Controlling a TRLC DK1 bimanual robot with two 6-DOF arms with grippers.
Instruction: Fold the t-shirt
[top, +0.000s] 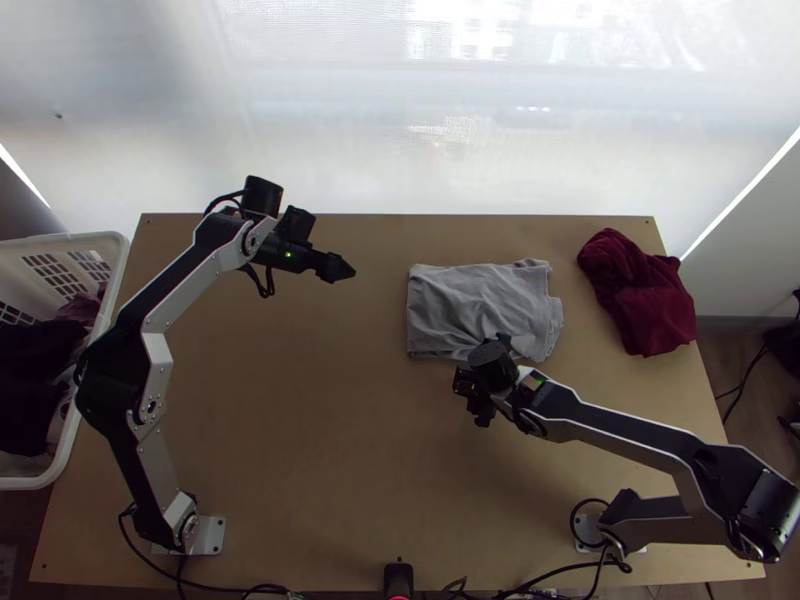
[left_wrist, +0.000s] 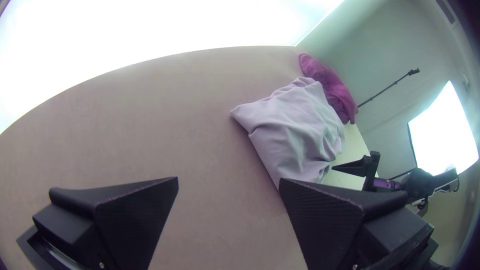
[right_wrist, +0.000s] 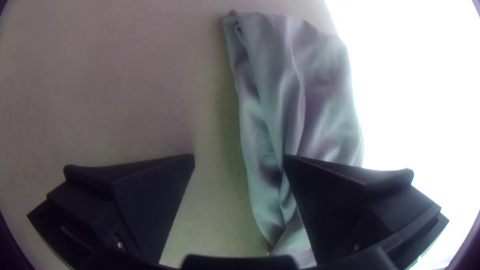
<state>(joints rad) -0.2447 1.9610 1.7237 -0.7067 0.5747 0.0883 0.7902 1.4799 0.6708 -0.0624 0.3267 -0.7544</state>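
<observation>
Item: shirt (top: 455, 300), grey, on far part of surface (top: 300, 430), R of centre. Cond.: compact, approx. rectangular pad, creased; L end fairly straight, R end uneven w/ loose layers. No. of folds can't be confirmed. Red cloth (top: 640, 295) bunched beyond its R end, apart.

My L gripper (left_wrist: 228, 181): fingers parted, nothing between; stands off shirt's L end, well apart.

My R gripper (right_wrist: 239, 157): likewise spread, no cloth held; at shirt's near long edge. Contact w/ cloth can't be verified.

Key relation: shirt's long axis runs L-R across surface. From R gripper it lies just beyond, toward far side; from L gripper it lies to the R. R arm is clearly nearer.

Assessment: folding appears well adv., prob. at finishing/squaring stage. Next move, est.: R gripper to take or straighten near edge; L needs to travel R if both ends are req'd. Risk: pinching top layer only, so pad shears or opens.
</observation>
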